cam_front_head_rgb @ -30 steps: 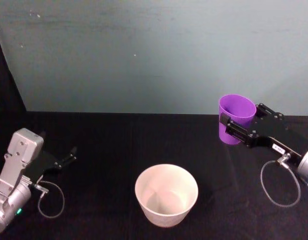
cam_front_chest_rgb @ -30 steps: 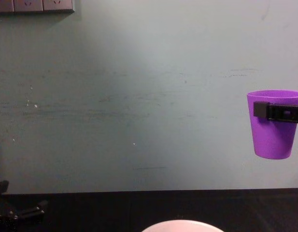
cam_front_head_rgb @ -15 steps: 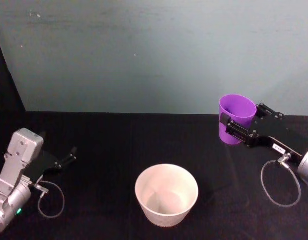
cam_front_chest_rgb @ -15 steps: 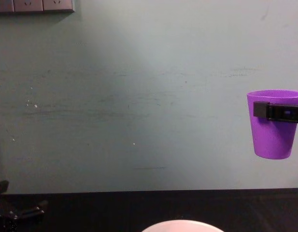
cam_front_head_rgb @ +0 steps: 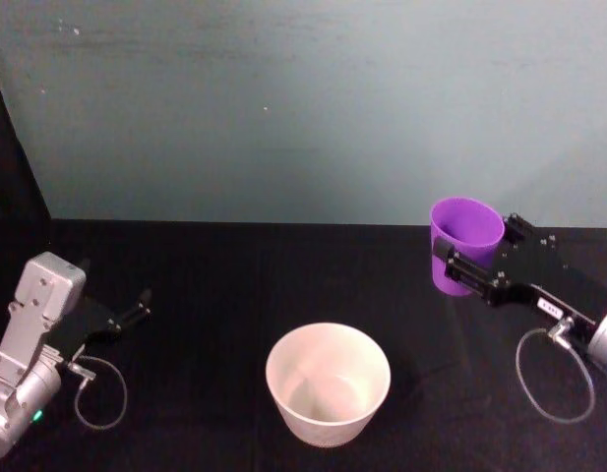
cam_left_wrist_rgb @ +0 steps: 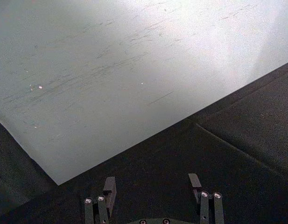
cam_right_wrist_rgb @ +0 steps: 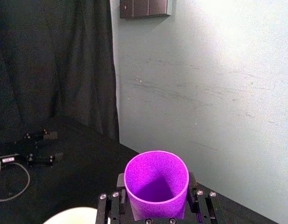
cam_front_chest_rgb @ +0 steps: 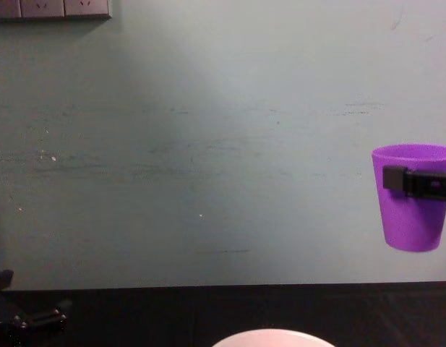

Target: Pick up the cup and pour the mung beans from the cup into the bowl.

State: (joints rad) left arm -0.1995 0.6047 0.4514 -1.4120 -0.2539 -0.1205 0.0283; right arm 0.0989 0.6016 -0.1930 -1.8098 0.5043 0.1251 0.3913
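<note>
Now, head view: my right gripper (cam_front_head_rgb: 472,254) pinches the cup (cam_front_head_rgb: 467,228) upright, aloft, well right of the bowl (cam_front_head_rgb: 328,425); left gripper (cam_front_head_rgb: 136,313) parked on the table (cam_front_head_rgb: 214,285), left side | left wrist: its fingers (cam_left_wrist_rgb: 109,186) spread, empty | right wrist: beans in cup not discernible | chest: cup hangs clear above table | step: carry, I judge; next, centre over bowl, then tip.

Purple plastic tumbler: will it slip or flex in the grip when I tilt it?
Probably light: in the right wrist view the small purple plastic tumbler looks bare purple inside. Its smooth, tapering wall could slide in the right gripper, which clamps it just below the rim, once tilted. The thin-looking rim may flex slightly under the squeeze.
</note>
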